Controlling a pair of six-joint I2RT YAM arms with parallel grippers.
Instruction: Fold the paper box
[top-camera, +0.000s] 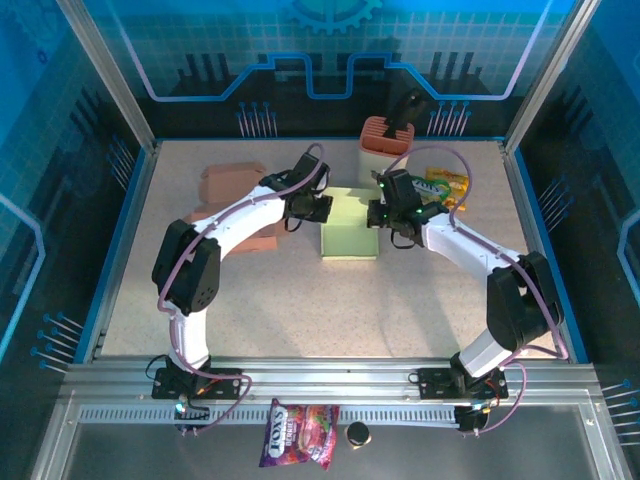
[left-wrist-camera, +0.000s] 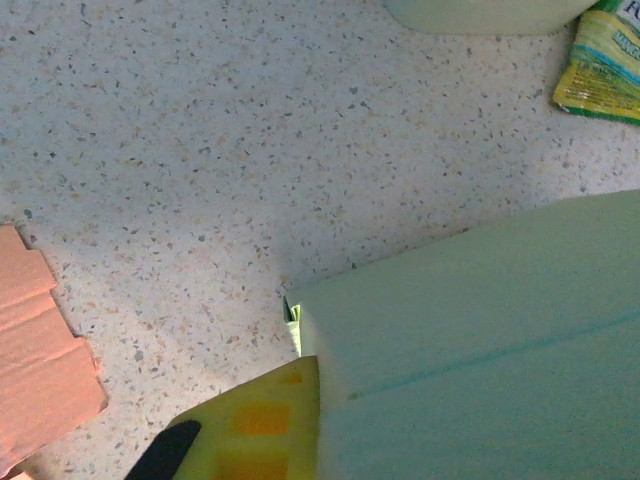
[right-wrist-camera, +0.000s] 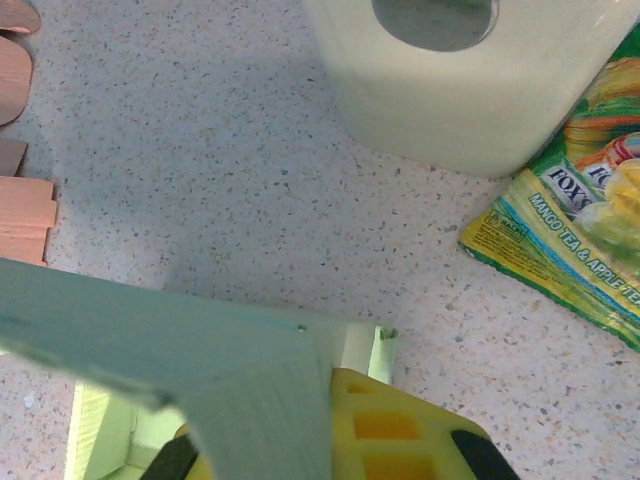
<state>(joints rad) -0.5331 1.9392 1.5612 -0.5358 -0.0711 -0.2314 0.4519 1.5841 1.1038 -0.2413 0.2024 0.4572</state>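
Note:
The pale green paper box (top-camera: 350, 226) stands mid-table with its top open. My left gripper (top-camera: 318, 208) is at the left side of the box's raised lid. In the left wrist view, one yellow finger (left-wrist-camera: 262, 420) presses the outside of the green panel (left-wrist-camera: 480, 330); the other finger is hidden behind it. The left gripper (left-wrist-camera: 320, 372) is shut on that side. My right gripper (top-camera: 378, 213) is at the right side of the box's raised lid. In the right wrist view, a green flap (right-wrist-camera: 250, 390) runs down beside the yellow finger (right-wrist-camera: 400, 430), and the right gripper (right-wrist-camera: 330, 385) is shut on it.
Flat pink cardboard pieces (top-camera: 232, 186) lie left of the box. A white container with an orange top (top-camera: 385, 148) stands behind it. A green candy bag (top-camera: 447, 185) lies to the right. Another candy bag (top-camera: 300, 435) rests on the front rail.

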